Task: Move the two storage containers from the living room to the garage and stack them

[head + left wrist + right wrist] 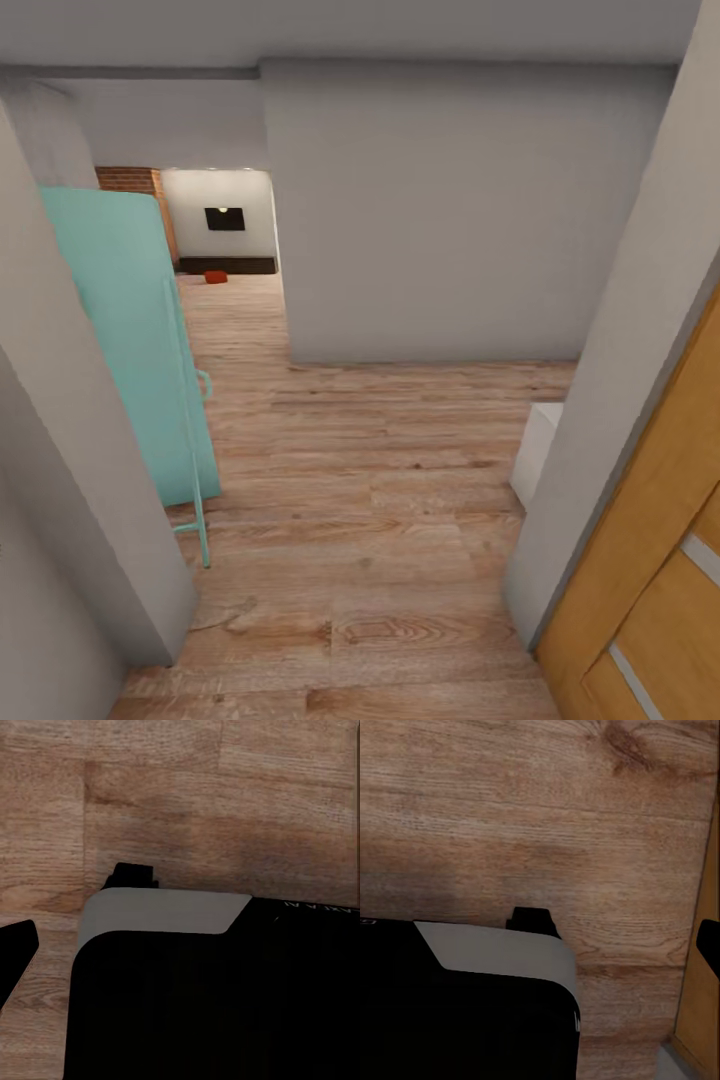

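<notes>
Evidently the robot is in transit along a corridor of light wood plank flooring (pixel 380 520), between a teal-green standing board (pixel 130 340) and a honey-coloured wooden door (pixel 660 580), so the step in hand looks like driving toward the living room to fetch a bin. One small orange-red storage container (pixel 215 277) lies far ahead on the planks, below a dark wall-mounted television (pixel 225 219). Both wrist views show mainly the black-and-grey robot base (pixel 210 997) over planks, so neither pincer's state can be told; the next move calls for rolling through the opening toward that container.
</notes>
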You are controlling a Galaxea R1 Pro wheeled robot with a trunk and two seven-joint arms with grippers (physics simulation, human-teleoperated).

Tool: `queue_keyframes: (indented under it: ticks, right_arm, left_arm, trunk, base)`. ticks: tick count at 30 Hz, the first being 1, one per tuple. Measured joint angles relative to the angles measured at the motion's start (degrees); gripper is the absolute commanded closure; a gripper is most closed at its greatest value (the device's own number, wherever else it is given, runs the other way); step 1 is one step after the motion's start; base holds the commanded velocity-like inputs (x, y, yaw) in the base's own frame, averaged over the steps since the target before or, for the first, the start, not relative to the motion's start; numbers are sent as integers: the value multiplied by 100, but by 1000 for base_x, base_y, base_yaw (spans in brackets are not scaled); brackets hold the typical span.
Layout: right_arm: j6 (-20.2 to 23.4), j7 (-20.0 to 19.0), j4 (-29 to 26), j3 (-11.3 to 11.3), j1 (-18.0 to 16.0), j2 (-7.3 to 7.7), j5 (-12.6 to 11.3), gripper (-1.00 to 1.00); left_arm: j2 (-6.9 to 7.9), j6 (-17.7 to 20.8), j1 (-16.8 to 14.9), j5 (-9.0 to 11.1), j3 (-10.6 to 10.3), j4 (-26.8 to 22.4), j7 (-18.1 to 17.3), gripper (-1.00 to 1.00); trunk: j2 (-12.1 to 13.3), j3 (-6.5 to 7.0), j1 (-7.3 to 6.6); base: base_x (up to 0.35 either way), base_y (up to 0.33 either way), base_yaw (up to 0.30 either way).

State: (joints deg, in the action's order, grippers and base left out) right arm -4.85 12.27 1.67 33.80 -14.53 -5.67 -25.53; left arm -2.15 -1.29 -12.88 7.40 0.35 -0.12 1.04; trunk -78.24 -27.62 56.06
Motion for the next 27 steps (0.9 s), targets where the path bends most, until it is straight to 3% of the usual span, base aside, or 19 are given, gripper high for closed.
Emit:
queue_keyframes:
  ticks: [27]
  right_arm:
    - [0, 0, 0, 0, 0, 0, 0, -100]
  left_arm:
    - [5, 0, -1, 5, 1, 0, 0, -100]
  trunk:
    - [0, 0, 0]
  base:
    - [323, 0, 0]
